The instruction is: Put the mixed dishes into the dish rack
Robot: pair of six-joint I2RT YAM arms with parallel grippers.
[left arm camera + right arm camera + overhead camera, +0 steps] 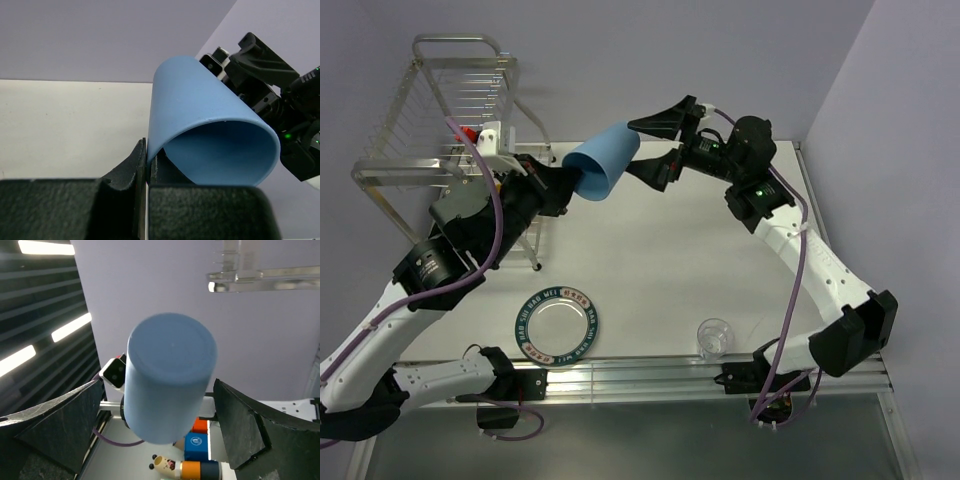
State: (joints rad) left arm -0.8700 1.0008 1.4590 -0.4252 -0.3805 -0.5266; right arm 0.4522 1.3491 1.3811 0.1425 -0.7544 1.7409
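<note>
Plain light blue cup [602, 165]; green-rimmed silver plate [557, 326].

The cup [600, 165] sat between the two grippers, its rim pinched in the left gripper [570, 190] and its base between the right gripper's [636, 148] spread fingers. The dish rack [440, 110] stood just left of the left gripper. On the table [660, 260], nearer than both grippers, lay the plate [557, 325], with the glass [715, 338] to its right.

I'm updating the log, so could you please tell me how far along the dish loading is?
No dish is visibly in the rack yet. In hand: the left end effector pinches the blue cup by its rim, with the right end effector open around its base. To load after that: the plate and glass.
</note>
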